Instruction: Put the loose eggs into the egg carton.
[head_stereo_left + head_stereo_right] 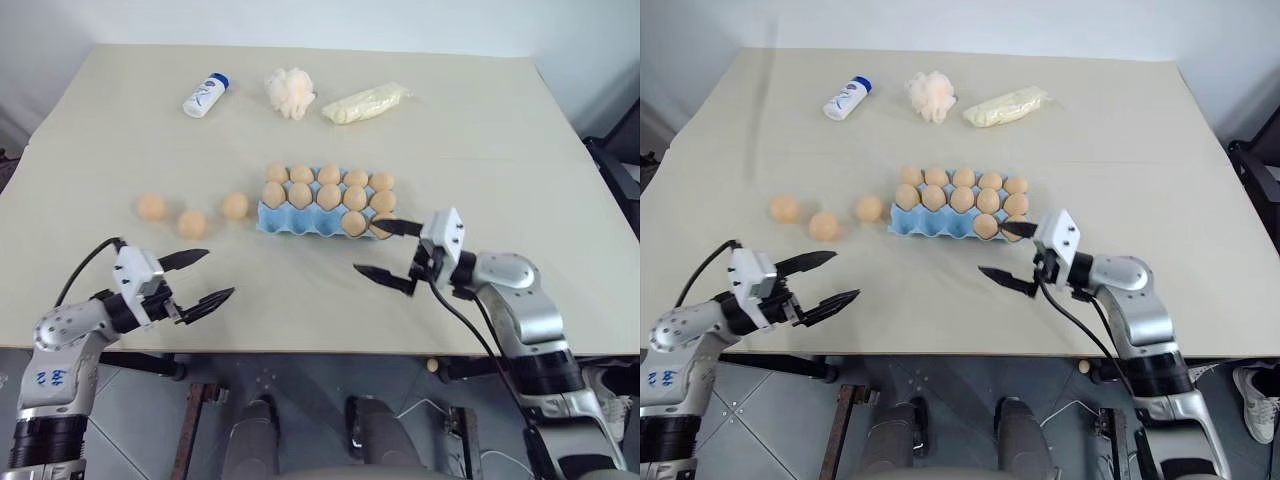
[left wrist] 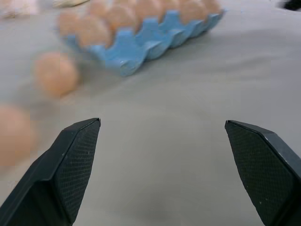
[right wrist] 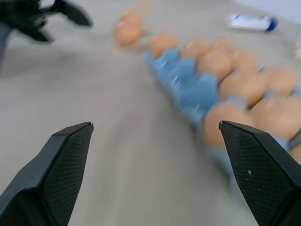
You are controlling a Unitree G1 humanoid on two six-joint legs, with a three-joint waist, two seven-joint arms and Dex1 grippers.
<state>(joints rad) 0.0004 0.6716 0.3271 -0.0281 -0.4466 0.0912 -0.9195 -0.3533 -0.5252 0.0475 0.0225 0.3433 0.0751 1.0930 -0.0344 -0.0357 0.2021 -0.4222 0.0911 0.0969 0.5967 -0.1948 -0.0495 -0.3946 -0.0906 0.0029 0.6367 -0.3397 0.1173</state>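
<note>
left eye view: right hand (image 1: 386,249) spread wide and empty beside the egg carton (image 1: 300,222) mid-counter, mostly filled. left hand (image 1: 200,277) spread too, near the three loose eggs (image 1: 192,223) toward the left edge — still to go.

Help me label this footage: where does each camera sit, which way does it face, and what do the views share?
Left eye view: on the head, looking down over the table; left gripper and right gripper open.
Right eye view: its stereo twin, same scene.
Left wrist view: along its open fingers toward the egg carton and loose eggs.
Right wrist view: along its open fingers at the carton's near row.
All share the carton.
</note>
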